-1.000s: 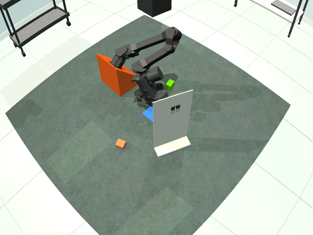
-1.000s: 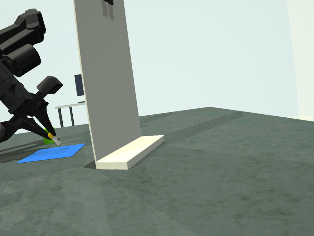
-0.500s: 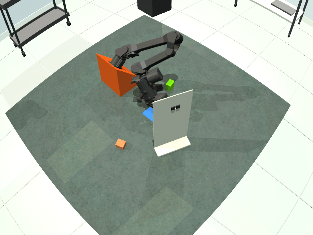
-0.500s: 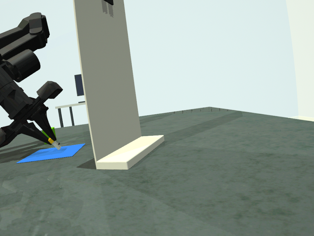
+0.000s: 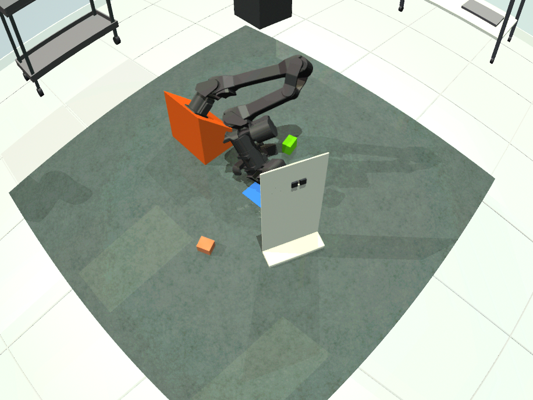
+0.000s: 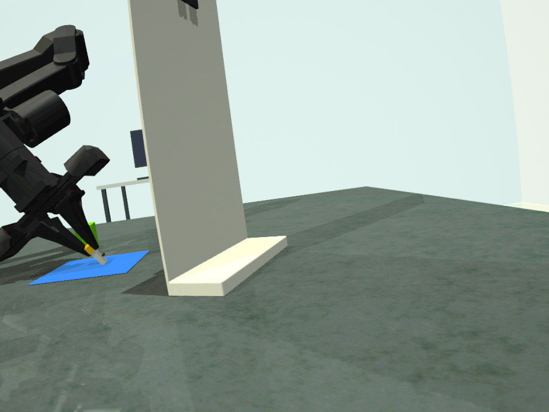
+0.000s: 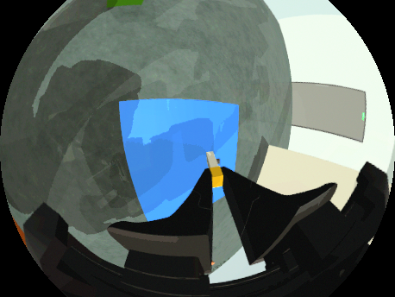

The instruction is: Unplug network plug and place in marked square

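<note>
Item 1. The black parallel-jaw gripper (image 6: 90, 249) I was running stood pinched on the small network plug with a pale body and an orange-yellow rear (image 6: 96, 254); the jaws were nearly together, with only the plug's narrow body between them. In the wrist view the plug (image 7: 214, 170) stuck out past the fingertips, pale end foremost.

Item 2. The flat blue marked square (image 6: 90, 268) lay on the dark grey-green table (image 6: 355, 310), taken here as the landmark. The plug's pale tip was over the square, at or just above its surface; I could not tell whether it touched. The gripper slanted down toward the square from the side away from the panel.

Item 3. The tall off-white upright panel (image 5: 292, 206) stood on its cream foot plate (image 6: 231, 266), just beside the blue square (image 5: 253, 194). Its two dark sockets (image 5: 298, 182) sat high on its face, well above the square.

Item 4. A small bright green cube (image 5: 289, 144) rested on the table near the square, on the arm's side of it; in the exterior view the gripper hid most of it.

Item 5. A large orange wedge-shaped block (image 5: 194, 129) stood farther from the square, with the dark arm (image 5: 258, 81) rising out of it.

Item 6. A small light-orange cube (image 5: 205, 245) lay well apart from the square, on the open table to the left of the panel.
</note>
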{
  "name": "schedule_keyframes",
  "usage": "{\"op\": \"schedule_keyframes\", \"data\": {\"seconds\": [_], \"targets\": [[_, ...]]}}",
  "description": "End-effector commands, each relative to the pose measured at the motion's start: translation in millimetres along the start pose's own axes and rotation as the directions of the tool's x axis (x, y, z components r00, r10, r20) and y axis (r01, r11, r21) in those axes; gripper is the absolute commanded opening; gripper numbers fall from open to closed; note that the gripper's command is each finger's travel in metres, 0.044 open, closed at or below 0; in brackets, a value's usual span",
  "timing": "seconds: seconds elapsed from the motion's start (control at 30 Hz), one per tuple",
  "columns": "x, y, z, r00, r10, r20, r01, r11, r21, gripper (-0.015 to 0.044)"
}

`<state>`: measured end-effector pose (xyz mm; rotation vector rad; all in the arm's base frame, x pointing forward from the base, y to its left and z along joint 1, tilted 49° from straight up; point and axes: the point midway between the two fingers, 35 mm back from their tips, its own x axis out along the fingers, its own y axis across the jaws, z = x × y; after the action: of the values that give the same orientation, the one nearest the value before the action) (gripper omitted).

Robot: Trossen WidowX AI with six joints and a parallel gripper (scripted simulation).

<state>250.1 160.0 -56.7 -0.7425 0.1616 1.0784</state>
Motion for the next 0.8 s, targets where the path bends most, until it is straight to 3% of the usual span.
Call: {"op": "schedule_keyframes", "data": {"seconds": [0.0,0.2,0.77], "targets": [[0,0,0,1.0,0.001,0.0,-0.001,1.0,0.0,0.0],[0,0,0,1.0,0.001,0.0,-0.001,1.0,0.0,0.0156],[-15,-2,-1,1.0,0.0,-0.002,0.0,1.0,0.0,0.0156]]}}
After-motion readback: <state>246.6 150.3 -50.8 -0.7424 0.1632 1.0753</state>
